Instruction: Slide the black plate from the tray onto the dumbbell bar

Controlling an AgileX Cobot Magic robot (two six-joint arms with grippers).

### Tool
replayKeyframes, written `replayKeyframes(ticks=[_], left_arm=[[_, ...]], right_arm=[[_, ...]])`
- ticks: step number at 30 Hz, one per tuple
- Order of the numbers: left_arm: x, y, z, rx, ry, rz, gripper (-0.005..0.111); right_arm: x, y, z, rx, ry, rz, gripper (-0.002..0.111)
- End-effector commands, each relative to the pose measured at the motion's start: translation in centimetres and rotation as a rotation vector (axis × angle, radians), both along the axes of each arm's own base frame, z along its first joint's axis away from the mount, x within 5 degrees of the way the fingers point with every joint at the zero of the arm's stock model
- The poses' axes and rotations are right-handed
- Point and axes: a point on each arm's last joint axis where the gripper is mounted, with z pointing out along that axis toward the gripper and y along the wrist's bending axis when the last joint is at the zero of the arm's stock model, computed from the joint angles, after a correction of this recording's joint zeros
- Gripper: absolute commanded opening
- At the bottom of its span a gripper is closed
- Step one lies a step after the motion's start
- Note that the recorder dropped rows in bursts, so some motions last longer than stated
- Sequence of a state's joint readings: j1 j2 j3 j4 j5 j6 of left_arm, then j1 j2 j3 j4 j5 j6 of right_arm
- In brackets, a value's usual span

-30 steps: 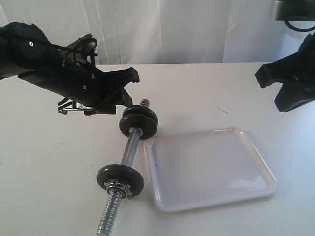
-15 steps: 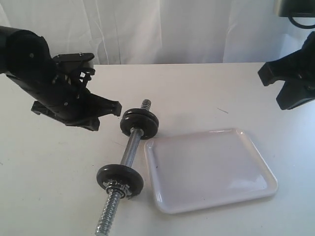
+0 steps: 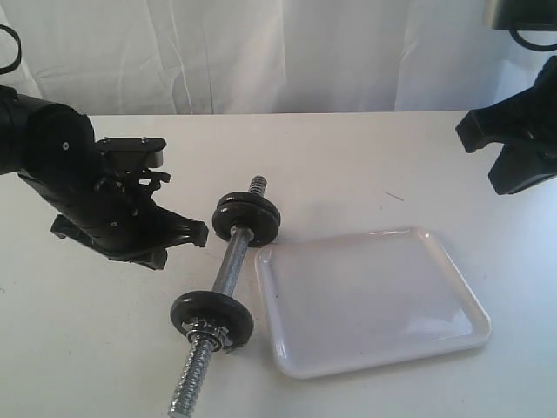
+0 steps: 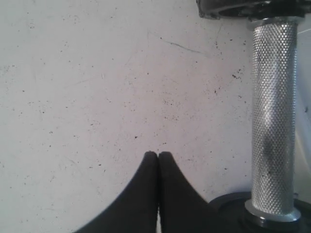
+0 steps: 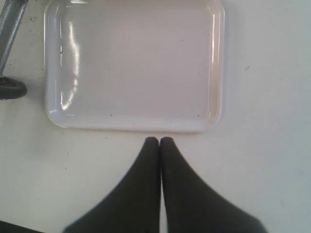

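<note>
The dumbbell bar point(image 3: 230, 266) lies on the white table left of the tray point(image 3: 374, 296), which holds nothing. The black plate point(image 3: 246, 218) sits threaded on the bar's far end, pressed against a second black disc. Another black disc point(image 3: 211, 315) with a metal nut sits toward the near end. My left gripper point(image 3: 198, 232) is shut and empty, left of the bar and apart from it. The left wrist view shows its tips point(image 4: 158, 154) together beside the knurled bar point(image 4: 273, 121). My right gripper point(image 3: 466, 135) hangs shut at the far right; its tips point(image 5: 159, 140) point at the tray point(image 5: 136, 63).
A white curtain backs the table. The bar's threaded near end point(image 3: 190, 387) reaches almost to the table's front edge. A small dark mark point(image 3: 393, 196) lies on the table behind the tray.
My left gripper has shut and drawn back from the bar's far end, moving left and toward the near side. The bar, discs, tray and right arm have stayed put.
</note>
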State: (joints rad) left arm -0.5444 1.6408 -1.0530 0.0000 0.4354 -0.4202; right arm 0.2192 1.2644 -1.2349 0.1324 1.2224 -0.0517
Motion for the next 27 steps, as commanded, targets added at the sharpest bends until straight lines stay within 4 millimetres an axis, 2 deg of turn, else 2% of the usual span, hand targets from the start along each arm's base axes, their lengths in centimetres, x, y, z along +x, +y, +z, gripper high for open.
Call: replayKeyframes(ticks=[1, 5, 9, 14, 19, 27], left_arm=[[-0.5, 0.5, -0.2, 0.049, 0.036, -0.015, 0.000], [-0.8, 1.2, -0.6, 0.116, 0.069, -0.018, 0.000], [-2.0, 2.0, -0.6, 0.202, 0.183, -0.059, 0.000], [-3.6, 2.3, 0.4, 0.238, 0.259, -0.096, 0.000], [-4.9, 1.5, 1.5, 0.196, 0.271, -0.132, 0.000], [-6.4, 0.3, 1.1, 0.166, 0.346, -0.195, 0.000]], right_arm=[[-0.1, -0.1, 0.0, -0.008, -0.006, 0.006, 0.000], [-0.1, -0.1, 0.0, -0.008, -0.006, 0.006, 0.000], [-0.1, -0.1, 0.0, -0.012, -0.007, 0.006, 0.000], [-0.1, -0.1, 0.0, -0.014, -0.007, 0.005, 0.000], [-0.1, -0.1, 0.0, -0.014, -0.007, 0.005, 0.000], [-0.1, -0.1, 0.0, -0.014, -0.007, 0.005, 0.000]])
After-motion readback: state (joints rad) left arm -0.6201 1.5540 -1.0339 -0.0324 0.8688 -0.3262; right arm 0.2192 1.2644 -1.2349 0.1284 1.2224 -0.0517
